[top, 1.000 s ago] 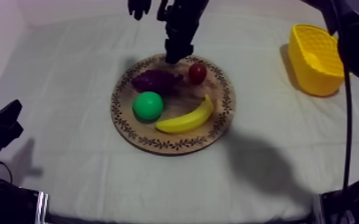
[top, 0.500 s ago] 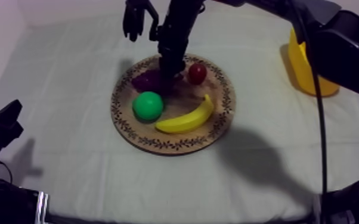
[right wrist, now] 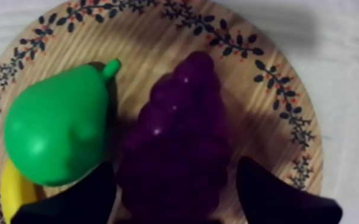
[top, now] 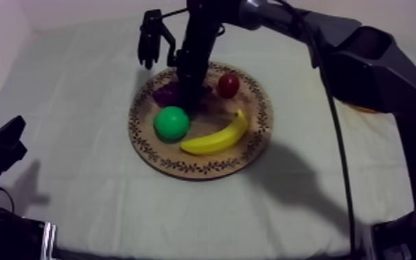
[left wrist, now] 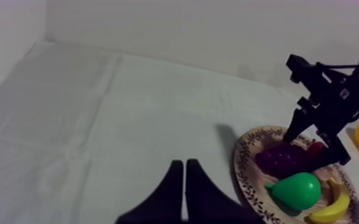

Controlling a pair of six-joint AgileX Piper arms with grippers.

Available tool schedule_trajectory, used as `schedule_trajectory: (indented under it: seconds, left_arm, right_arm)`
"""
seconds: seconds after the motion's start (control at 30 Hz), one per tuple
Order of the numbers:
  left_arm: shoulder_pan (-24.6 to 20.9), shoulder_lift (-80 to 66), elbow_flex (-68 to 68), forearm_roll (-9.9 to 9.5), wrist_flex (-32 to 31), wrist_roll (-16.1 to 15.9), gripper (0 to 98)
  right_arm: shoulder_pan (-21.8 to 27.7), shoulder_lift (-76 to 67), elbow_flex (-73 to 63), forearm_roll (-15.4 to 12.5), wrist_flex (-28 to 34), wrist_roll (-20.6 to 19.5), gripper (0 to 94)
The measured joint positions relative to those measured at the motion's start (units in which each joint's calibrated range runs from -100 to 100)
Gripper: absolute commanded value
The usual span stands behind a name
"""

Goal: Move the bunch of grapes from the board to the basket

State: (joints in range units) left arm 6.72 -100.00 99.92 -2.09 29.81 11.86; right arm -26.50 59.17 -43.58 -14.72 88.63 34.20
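Grey-white cloth (top: 65, 90) bears the round wooden board with patterned rim (right wrist: 259, 119). Its purple bunch of grapes (right wrist: 179, 119) lies between the spread, released jaws of the right gripper (right wrist: 176, 164). Well apart, the left gripper (left wrist: 183, 170) is clenched on nothing.

A creased grey-white cloth (top: 79, 173) covers the table (top: 307, 214), with soft shadows lying on it. A plain pale wall (left wrist: 217, 30) rises along its far edge.
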Motion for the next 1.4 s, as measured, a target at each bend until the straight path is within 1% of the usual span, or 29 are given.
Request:
schedule_trajectory:
  seconds: [0.13,0.33,0.43,0.67,0.87,1.1,1.3,1.4]
  left_arm:
    - [0.0,0.0,0.0,0.0,0.0,0.0,0.1]
    - [0.0,0.0,0.0,0.0,0.0,0.0,0.1]
    - [0.0,0.0,0.0,0.0,0.0,0.0,0.1]
    - [0.0,0.0,0.0,0.0,0.0,0.0,0.1]
    - [0.0,0.0,0.0,0.0,0.0,0.0,0.1]
    - [0.0,0.0,0.0,0.0,0.0,0.0,0.1]
    - [0.0,0.0,0.0,0.0,0.0,0.0,0.1]
    - [0.0,0.0,0.0,0.0,0.0,0.0,0.1]
  right_arm:
    - [0.0,1.8,-0.7,0.1,-0.6,0.1,50.9]
    - [0.2,3.1,-1.5,-0.1,-1.7,0.4,34.5]
    - [0.3,3.1,-1.9,0.0,-1.9,0.4,30.4]
    - [1.6,-0.3,-0.9,0.2,-1.6,0.4,28.6]
    - [3.1,-6.0,2.5,0.4,-1.8,0.6,28.8]
    - [5.5,-13.5,6.3,0.9,-2.8,-0.2,28.7]
    - [8.2,-19.6,11.1,1.2,-5.6,-2.1,28.4]
    - [9.6,-23.0,14.7,1.5,-8.0,-3.4,28.3]
